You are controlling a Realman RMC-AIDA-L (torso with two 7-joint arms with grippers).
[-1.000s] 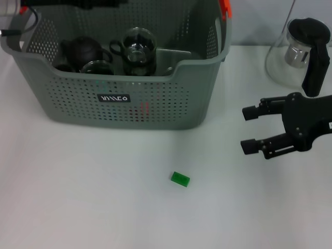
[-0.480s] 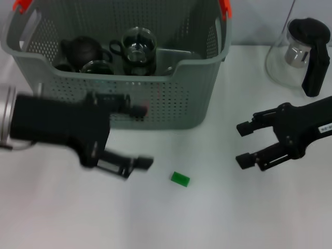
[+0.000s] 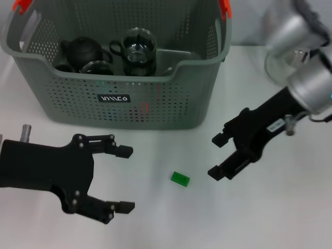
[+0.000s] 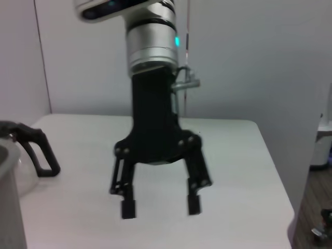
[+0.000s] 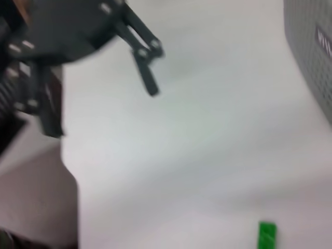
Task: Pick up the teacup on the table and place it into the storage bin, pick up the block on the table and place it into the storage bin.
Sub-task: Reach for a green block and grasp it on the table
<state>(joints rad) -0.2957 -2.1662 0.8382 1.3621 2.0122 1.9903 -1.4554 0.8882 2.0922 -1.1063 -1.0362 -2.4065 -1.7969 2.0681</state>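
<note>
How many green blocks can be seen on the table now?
1. The green block lies on the white table in front of the storage bin, between the open left gripper and the open right gripper.

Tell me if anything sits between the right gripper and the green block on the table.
Nothing visible does. The right gripper, open, hangs just beside the green block, with only bare table between them. The left gripper is open on the block's other side.

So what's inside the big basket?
The bin holds a dark teapot, a glass cup and more glassware; its front wall hides whatever sits lower.
</note>
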